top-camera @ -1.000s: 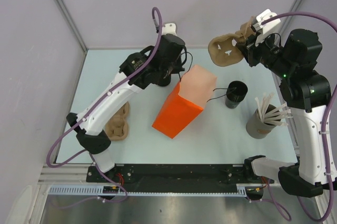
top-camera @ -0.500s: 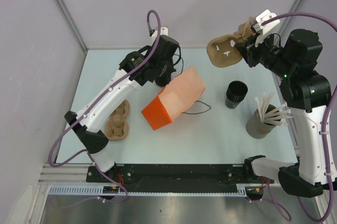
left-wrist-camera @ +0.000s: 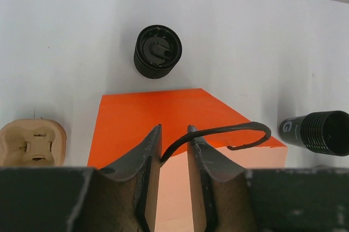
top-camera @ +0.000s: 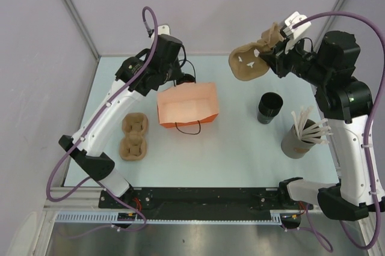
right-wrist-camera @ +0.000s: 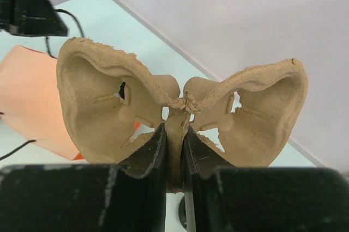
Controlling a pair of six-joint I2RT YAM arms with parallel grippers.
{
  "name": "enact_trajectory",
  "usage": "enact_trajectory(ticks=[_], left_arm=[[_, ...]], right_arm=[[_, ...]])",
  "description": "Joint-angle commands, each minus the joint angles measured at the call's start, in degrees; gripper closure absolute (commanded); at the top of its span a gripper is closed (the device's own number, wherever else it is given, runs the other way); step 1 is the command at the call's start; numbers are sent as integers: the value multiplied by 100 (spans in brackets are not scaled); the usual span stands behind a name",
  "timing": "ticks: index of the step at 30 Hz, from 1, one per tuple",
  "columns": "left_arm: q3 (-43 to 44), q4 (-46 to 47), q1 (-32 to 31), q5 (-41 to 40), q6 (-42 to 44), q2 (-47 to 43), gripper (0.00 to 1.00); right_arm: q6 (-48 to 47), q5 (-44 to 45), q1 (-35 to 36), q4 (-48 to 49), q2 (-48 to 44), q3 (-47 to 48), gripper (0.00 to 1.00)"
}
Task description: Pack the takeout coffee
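An upright black lidded coffee cup (left-wrist-camera: pixel 157 52) stands beyond the orange paper bag (left-wrist-camera: pixel 147 120). A second black cup (left-wrist-camera: pixel 316 130) stands open at the right. My left gripper (left-wrist-camera: pixel 173 129) hovers over the bag's far edge (top-camera: pixel 179 82); its jaws stand a little apart, with the bag's black cord handle (left-wrist-camera: pixel 229 132) running out from between them. My right gripper (right-wrist-camera: pixel 174 128) is shut on the middle rib of a brown pulp cup tray (right-wrist-camera: pixel 109 96), held in the air at the back right (top-camera: pixel 246 64).
A second pulp tray (top-camera: pixel 133 136) lies on the table left of the bag, and shows in the left wrist view (left-wrist-camera: pixel 31 142). A grey tub of white sticks (top-camera: pixel 299 139) stands at the right. The bag's other handle (top-camera: pixel 187 127) hangs loose from its near rim.
My left gripper moved left, and the bag swung from standing tilted to lying with a broad face up. My right gripper shifted the held tray slightly left.
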Motion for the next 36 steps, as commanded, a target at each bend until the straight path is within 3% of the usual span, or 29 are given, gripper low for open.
enact_trajectory(ticks=[1, 7, 13, 21, 28, 31, 36], left_arm=[[110, 149, 6, 112, -38, -111, 71], [171, 184, -73, 103, 6, -32, 89], [671, 220, -477, 129, 129, 302, 100], [1920, 360, -311, 884, -168, 1023, 100], [2167, 272, 24, 1429, -635, 1287, 100], [1878, 211, 33, 1737, -697, 1261, 100], [586, 693, 348, 2123, -758, 953, 96]], right_arm=[[217, -520, 211, 57, 121, -37, 83], [155, -469, 484, 13, 341, 77, 83], [225, -573, 72, 48, 367, 384, 84], [428, -705, -720, 390, 236, 420, 84], [489, -740, -984, 443, 165, 367, 84], [524, -775, -1037, 470, 209, 394, 84], [560, -890, -1037, 452, 245, 333, 84]])
